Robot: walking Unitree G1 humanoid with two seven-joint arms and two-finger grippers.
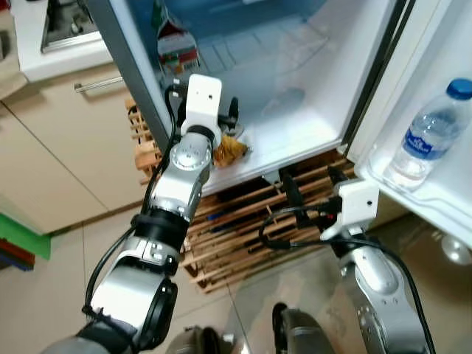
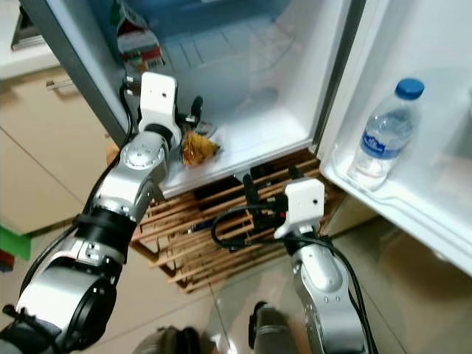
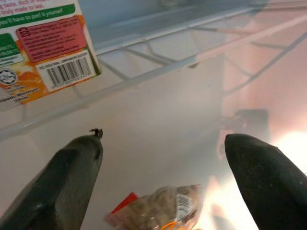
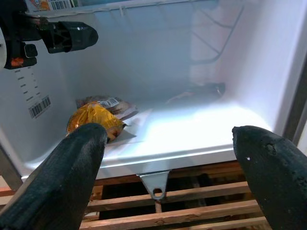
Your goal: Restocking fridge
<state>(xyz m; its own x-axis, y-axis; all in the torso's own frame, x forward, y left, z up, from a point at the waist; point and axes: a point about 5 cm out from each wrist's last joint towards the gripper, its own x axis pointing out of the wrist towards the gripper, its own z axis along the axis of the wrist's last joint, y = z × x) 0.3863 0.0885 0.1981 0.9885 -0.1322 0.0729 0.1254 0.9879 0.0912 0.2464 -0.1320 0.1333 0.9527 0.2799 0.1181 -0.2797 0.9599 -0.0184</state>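
Observation:
An orange snack packet (image 1: 230, 150) (image 4: 96, 118) lies on the white floor of the open fridge (image 1: 310, 118), near its front left corner. My left gripper (image 1: 233, 118) hovers just above the packet (image 3: 160, 208), open, with nothing between its fingers (image 3: 67, 177). A juice carton (image 1: 175, 46) (image 3: 41, 43) stands on the wire shelf above. My right gripper (image 1: 313, 181) is held low in front of the fridge base, open and empty; its fingers (image 4: 62, 177) frame the fridge floor. A water bottle (image 1: 429, 136) stands in the door shelf (image 1: 413, 193) at the right.
A wooden slatted pallet (image 1: 243, 228) lies under the fridge. Beige kitchen cabinets (image 1: 59, 147) with a bar handle stand at the left. The fridge door (image 1: 442, 66) stands wide at the right. Tiled floor (image 1: 295, 295) spreads below.

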